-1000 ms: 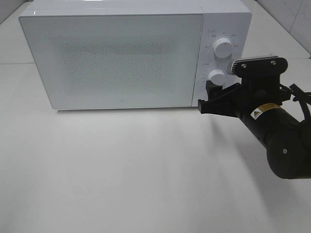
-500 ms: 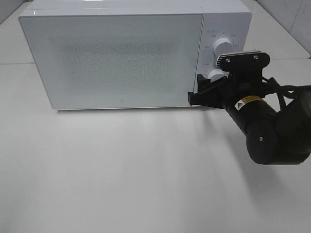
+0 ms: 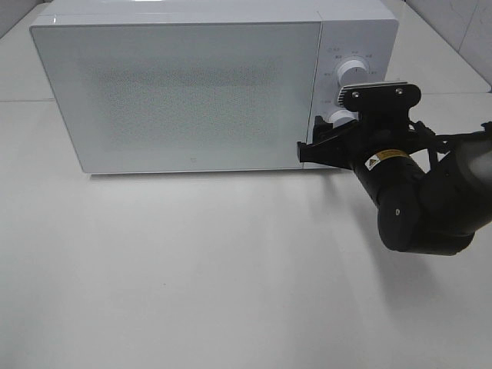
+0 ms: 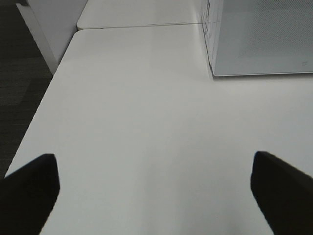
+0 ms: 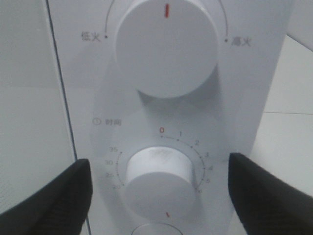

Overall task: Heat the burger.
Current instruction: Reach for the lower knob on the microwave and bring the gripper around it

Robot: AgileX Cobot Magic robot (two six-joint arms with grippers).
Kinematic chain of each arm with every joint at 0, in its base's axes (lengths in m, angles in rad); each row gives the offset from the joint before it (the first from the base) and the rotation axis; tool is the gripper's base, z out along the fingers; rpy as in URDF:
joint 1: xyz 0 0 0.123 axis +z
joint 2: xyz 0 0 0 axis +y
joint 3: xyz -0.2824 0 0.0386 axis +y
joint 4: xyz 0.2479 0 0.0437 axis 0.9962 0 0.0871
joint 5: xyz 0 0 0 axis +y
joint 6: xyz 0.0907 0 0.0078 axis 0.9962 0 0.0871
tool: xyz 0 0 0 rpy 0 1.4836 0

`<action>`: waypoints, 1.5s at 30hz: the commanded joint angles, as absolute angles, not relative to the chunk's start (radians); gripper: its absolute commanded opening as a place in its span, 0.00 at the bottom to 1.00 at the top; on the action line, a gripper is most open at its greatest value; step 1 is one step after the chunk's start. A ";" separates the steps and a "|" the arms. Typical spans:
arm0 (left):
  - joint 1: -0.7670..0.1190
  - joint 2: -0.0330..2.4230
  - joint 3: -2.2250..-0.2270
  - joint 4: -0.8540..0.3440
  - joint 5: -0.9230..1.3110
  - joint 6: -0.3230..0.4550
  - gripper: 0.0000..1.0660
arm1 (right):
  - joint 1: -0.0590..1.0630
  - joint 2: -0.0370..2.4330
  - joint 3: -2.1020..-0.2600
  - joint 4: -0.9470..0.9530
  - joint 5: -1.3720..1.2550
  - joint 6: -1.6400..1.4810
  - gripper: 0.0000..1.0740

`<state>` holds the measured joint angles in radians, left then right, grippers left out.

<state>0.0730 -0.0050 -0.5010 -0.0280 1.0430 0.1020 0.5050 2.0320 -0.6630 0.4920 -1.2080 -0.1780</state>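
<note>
The burger is out of view. The white microwave [image 3: 184, 84] stands at the back of the table with its door [image 5: 29, 98] shut. My right gripper [image 3: 323, 138] is up against its control panel and open. Its two black fingers [image 5: 58, 191] stand on either side of the lower timer knob [image 5: 159, 181], with a gap to the knob on both sides. That knob's red mark sits at its lower edge, away from the 0. The upper power knob [image 5: 166, 46] is just above. My left gripper [image 4: 154, 181] is open over bare table, with nothing between its fingers.
The white table [image 3: 192, 269] stretches out in front of the microwave. In the left wrist view the table's edge [image 4: 46, 98] drops to dark floor, and a corner of the microwave [image 4: 259, 39] shows. The right arm's bulky black wrist [image 3: 415, 200] hangs over the table's right part.
My right arm has moved left and in toward the control panel, bringing its fingers around the lower knob. Its jaws have kept the same width. The left gripper's earlier state is not shown.
</note>
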 commanded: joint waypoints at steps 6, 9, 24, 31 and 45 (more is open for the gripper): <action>0.077 -0.026 -0.498 -0.025 1.034 0.098 0.95 | 0.500 2.061 -0.698 0.488 -1.292 -0.193 0.71; 0.077 -0.026 -0.498 -0.025 1.034 0.098 0.95 | 0.500 2.066 -0.698 0.488 -1.292 -0.193 0.71; 0.077 -0.026 -0.498 -0.025 1.034 0.098 0.95 | 0.500 2.066 -0.707 0.488 -1.296 -0.193 0.70; 0.077 -0.026 -0.498 -0.025 1.034 0.098 0.95 | 0.500 2.066 -0.707 0.491 -1.322 -0.169 0.58; 0.077 -0.026 -0.498 -0.025 1.034 0.098 0.95 | 0.500 2.066 -0.707 0.491 -1.324 -0.140 0.17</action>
